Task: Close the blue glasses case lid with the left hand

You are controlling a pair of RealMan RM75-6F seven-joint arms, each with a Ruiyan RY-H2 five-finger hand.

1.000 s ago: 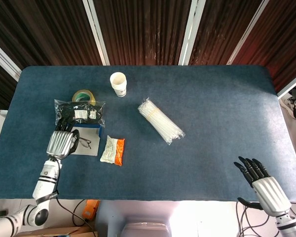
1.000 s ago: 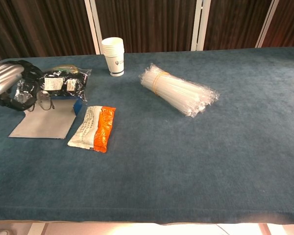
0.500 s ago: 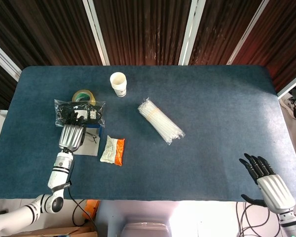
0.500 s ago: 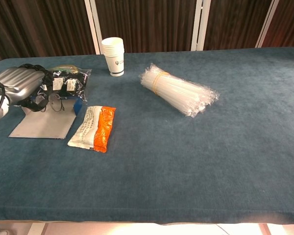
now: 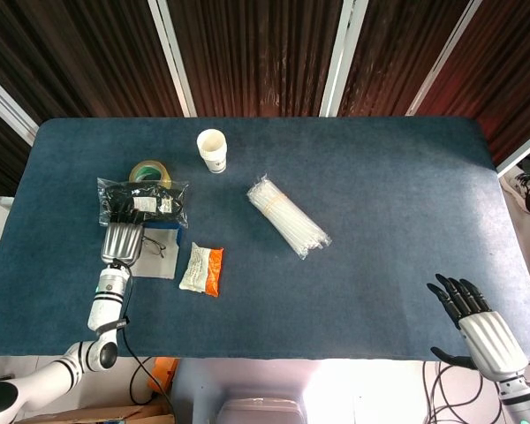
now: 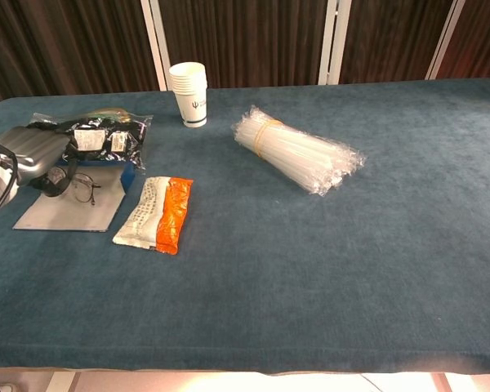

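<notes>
Only a blue edge of the blue glasses case [image 5: 165, 228] [image 6: 129, 174] shows, under a clear bag of black items [image 5: 141, 202] [image 6: 106, 139]. A grey flat panel [image 5: 156, 266] [image 6: 69, 210] lies in front of it, with a pair of glasses [image 5: 155, 245] [image 6: 75, 185] on its far end. My left hand [image 5: 121, 243] [image 6: 28, 149] lies back up just left of the glasses, at the bag's near edge. Its fingers reach forward from the silver back. My right hand [image 5: 471, 320] hovers with fingers spread, off the table's front right edge, holding nothing.
An orange and white packet [image 5: 202, 268] [image 6: 157, 214] lies right of the grey panel. A bundle of clear straws [image 5: 287, 216] [image 6: 298, 151] is mid-table. A stack of paper cups [image 5: 212, 150] [image 6: 189, 94] and a tape roll [image 5: 150, 170] stand further back.
My left hand moved right towards the case, then drew slightly back left and lower, uncovering the glasses in the chest view. The right hand shifted a little towards the bottom right.
</notes>
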